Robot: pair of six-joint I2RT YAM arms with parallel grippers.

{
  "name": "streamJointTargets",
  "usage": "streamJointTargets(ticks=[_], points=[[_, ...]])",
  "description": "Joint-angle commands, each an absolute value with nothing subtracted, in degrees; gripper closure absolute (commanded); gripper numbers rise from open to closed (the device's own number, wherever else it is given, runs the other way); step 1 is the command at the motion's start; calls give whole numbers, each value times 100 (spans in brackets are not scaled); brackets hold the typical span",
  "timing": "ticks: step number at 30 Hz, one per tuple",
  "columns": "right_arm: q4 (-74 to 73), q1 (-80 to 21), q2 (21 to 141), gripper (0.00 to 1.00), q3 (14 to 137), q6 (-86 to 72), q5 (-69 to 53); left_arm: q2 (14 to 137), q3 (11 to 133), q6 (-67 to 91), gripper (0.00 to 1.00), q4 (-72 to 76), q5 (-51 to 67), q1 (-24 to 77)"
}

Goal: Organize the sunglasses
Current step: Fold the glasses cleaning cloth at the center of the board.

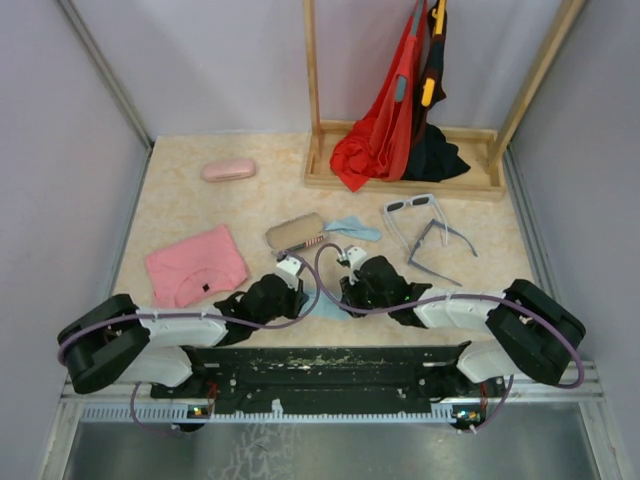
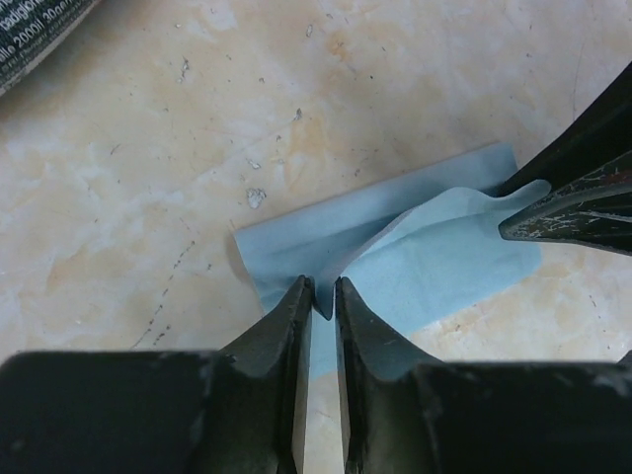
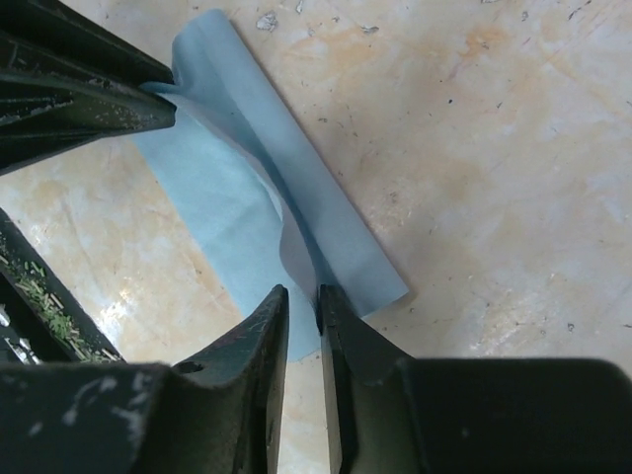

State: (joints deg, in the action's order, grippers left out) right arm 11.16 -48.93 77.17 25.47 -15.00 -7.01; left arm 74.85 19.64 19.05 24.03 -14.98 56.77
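1. On the right half of the table (image 1: 190, 205), well apart from both grippers, lie the sunglasses. The white pair (image 1: 411, 205) is farther back and the grey pair (image 1: 440, 247) just in front of it. Neither is held.
2. Both grippers hold one small cloth (image 2: 434, 257) by thin bits at the fingertips. Pulling apart too hard could slip it from one grip or tear it.
3. The right forearm lies near the grey pair, so a wide swing could knock it.
4. Left gripper (image 2: 323, 296): fingers nearly together, pinching the cloth's edge. Right gripper (image 3: 301, 301): likewise clamped, on a fold of it.
5. Both arms are folded low, forearms angled inward. The wrists meet at the near middle of the table, fingers pointing down.
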Motion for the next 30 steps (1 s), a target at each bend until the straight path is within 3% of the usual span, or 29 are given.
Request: streamJointTargets(ticks=[1,12,18,24,30], points=[[1362,-4970,7560,78,2477,-1463,-790,7237,1773,2224,78,2435,-1566,5776],[1077,-4990,7167,70,2299,-1529,-980,6714,1578,2490,69,2003,-1667,5924],[595,-4984,6421,67,2137,-1626,-787,5848,1396,2930,66,1249,-1843,6035],[246,-4991,5626,64,1979,-2606,471,5110,1488,3203,42,632,-2618,5913],[263,-4972,5918,58,2197,-3547,883,5710,1922,2944,39,845,-1872,5113]])
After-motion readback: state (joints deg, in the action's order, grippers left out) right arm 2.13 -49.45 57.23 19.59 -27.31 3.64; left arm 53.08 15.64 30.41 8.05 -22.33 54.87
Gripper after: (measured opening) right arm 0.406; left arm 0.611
